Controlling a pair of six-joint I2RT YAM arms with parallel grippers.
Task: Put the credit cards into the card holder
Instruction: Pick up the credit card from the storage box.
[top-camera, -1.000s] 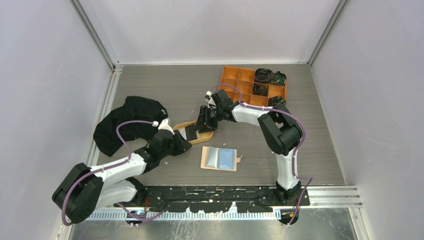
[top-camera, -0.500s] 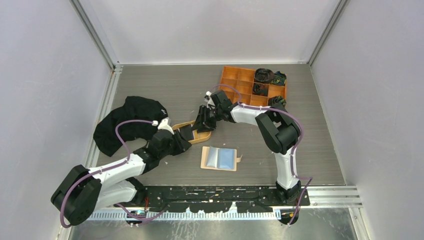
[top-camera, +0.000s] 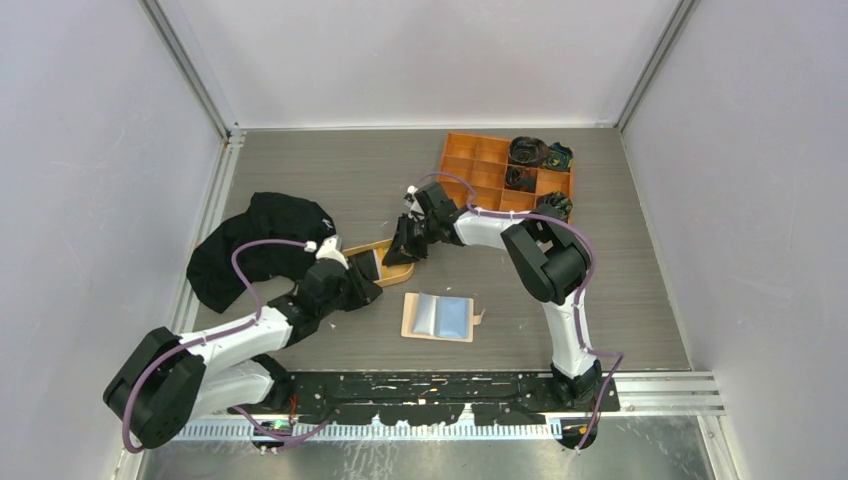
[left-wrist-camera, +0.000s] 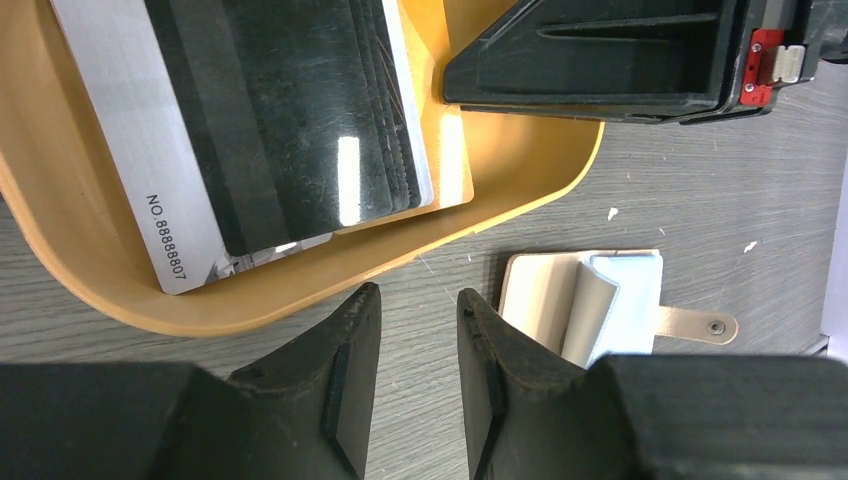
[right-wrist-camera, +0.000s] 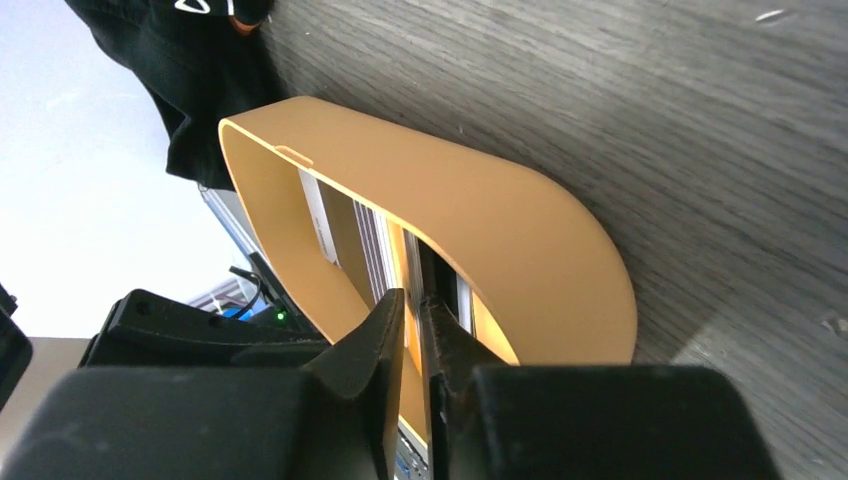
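An oval tan tray (left-wrist-camera: 520, 175) sits on the grey desk (top-camera: 330, 180), and both arms meet at it. In the tray lie two of the cards, a light grey-white card (left-wrist-camera: 130, 150) printed with a number along one edge and a dark card (left-wrist-camera: 290, 110) lying on top of it and covering most of it. More thin card edges show along the dark card's side, but how many cannot be told

The left pincer (left-wrist-camera: 417, 300) hovers over the bare desk just beside the tray's near rim, released, its fingers apart with only wood grain between them

The right pincer (right-wrist-camera: 412, 300) reaches over the opposite rim and down into the tray. Its fingers are drawn almost together, leaving a thin slit, right among the upright card edges. I cannot tell whether a card is pinched in that slit

The card holder (top-camera: 420, 315) lies open and flat on the desk, near the tray on the side towards the arm bases and apart from both pincers, its snap tab (left-wrist-camera: 700, 322) sticking out sideways. Pale blue plastic sleeves lie on its right half

A black cloth (top-camera: 255, 245) is heaped to the left, and an orange compartment box (top-camera: 480, 165) stands at the far right
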